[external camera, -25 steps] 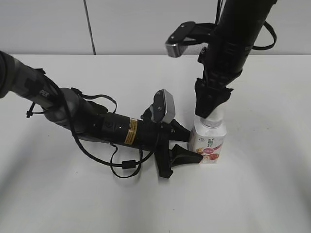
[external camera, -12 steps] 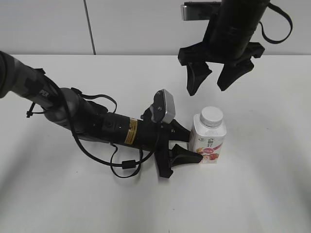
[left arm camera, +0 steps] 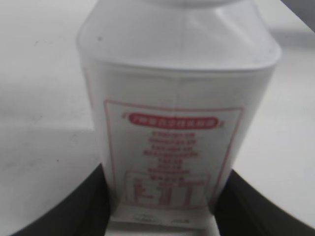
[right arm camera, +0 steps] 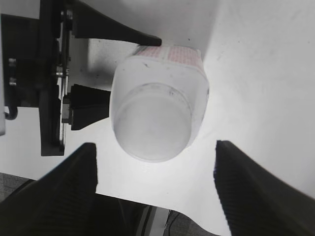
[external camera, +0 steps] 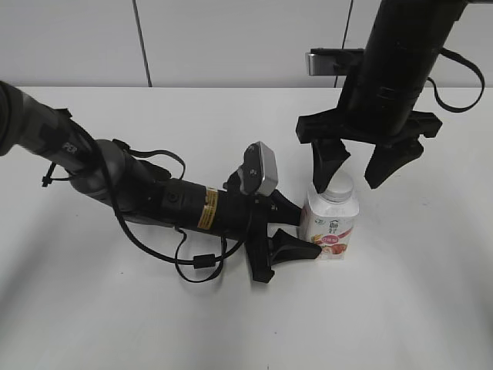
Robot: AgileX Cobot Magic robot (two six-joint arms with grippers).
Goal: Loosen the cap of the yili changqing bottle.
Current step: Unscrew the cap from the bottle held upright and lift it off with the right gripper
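The yili changqing bottle (external camera: 330, 227) stands upright on the white table, its red-pink band facing front. Its white cap (external camera: 337, 187) sits on the neck. My left gripper (external camera: 296, 230) is shut on the bottle's body from the left; the left wrist view shows the bottle (left arm camera: 177, 118) between the two black fingers. My right gripper (external camera: 366, 162) hangs open just above the cap, fingers spread wide and not touching it. The right wrist view looks down on the cap (right arm camera: 151, 122) between the open fingers (right arm camera: 155, 172), with the bottle (right arm camera: 197, 88) below.
The left arm (external camera: 139, 193) lies low across the table from the left, with loose black cables (external camera: 196, 262) beside it. The right arm (external camera: 397, 69) comes down from above. A grey wall stands behind the table.
One second ago my right gripper was open, higher above the cap. It turned, and has now come back down close above the cap, still open.
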